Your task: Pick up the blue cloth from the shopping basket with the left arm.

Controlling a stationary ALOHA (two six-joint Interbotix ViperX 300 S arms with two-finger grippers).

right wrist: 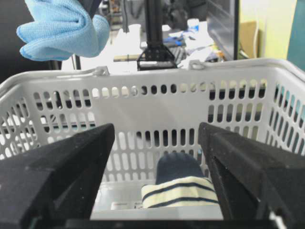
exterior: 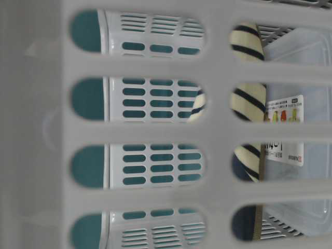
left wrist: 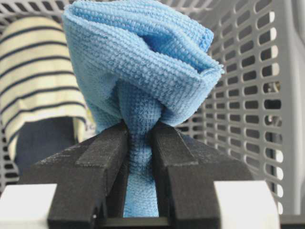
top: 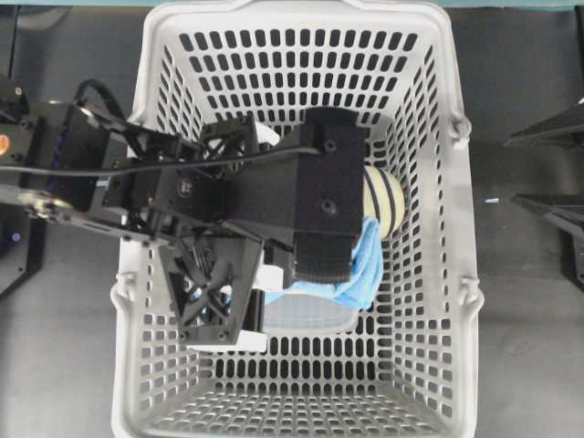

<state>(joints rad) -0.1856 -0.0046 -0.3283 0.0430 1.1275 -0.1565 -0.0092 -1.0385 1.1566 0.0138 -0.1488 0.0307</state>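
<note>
The blue cloth (left wrist: 138,57) is pinched at its middle between the black fingers (left wrist: 100,157) of my left gripper (left wrist: 140,136), which is shut on it; the cloth bunches out beyond the tips. From overhead the left gripper (top: 342,269) reaches over the middle of the shopping basket (top: 461,228) with the blue cloth (top: 363,269) hanging at its end. In the right wrist view the blue cloth (right wrist: 62,28) hangs above the shopping basket's rim (right wrist: 157,71). My right gripper (right wrist: 157,138) stands open and holds nothing, outside the basket at the right (top: 543,169).
A navy and cream striped fabric item (top: 385,196) (right wrist: 183,191) lies in the basket beside a clear plastic container (top: 310,315) with a printed label (exterior: 284,109). The slotted basket wall (exterior: 155,129) fills the table-level view. Dark table (top: 520,347) surrounds the basket.
</note>
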